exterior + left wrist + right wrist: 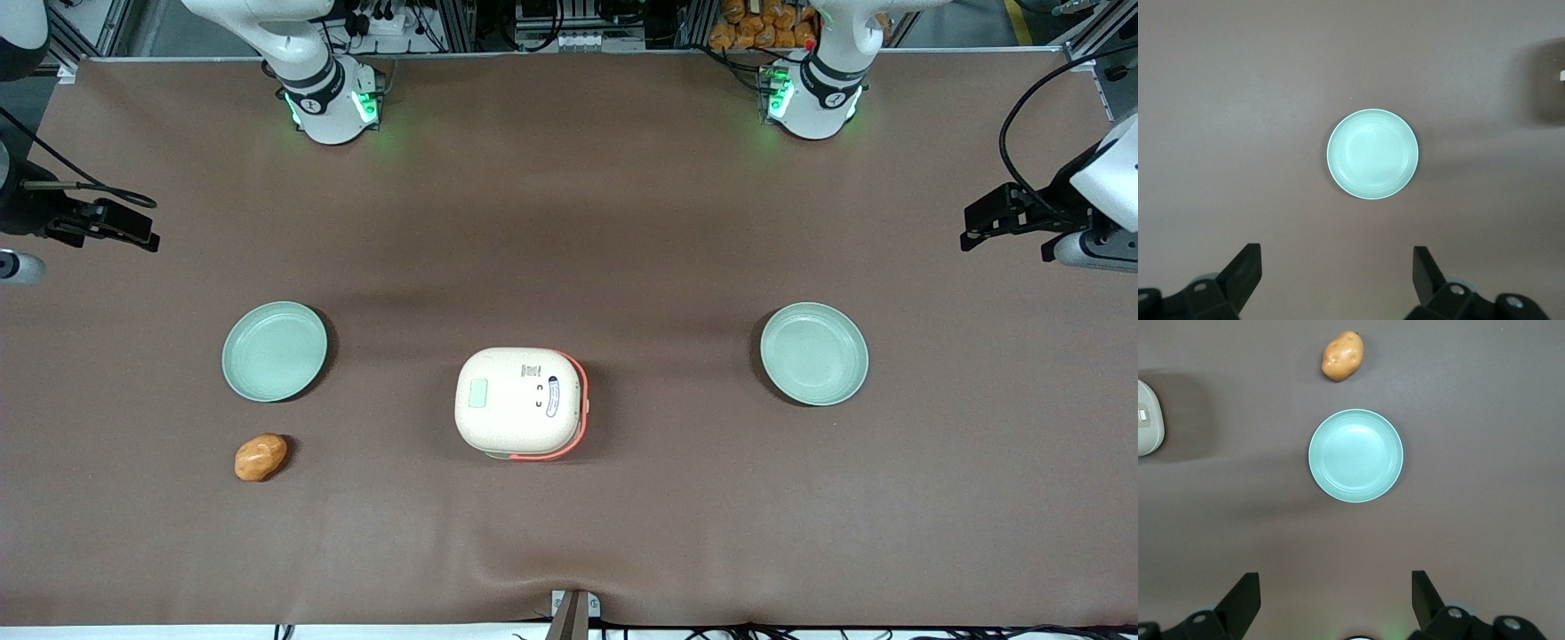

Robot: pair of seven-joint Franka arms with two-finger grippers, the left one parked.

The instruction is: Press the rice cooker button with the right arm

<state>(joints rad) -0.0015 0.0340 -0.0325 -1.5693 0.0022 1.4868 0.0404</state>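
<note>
Hovering wide-fingered, the hand [1335,603] overlooks a green plate [1356,455].

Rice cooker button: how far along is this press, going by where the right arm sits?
Nothing looks done yet. The rice cooker sits mid-table, lid shut, and the button is untouched. The gripper hovers high at the working arm's end, jaws open and empty, looking down on a green plate with a potato beside it. Left: travel over the cooker, descend, press the button.
</note>
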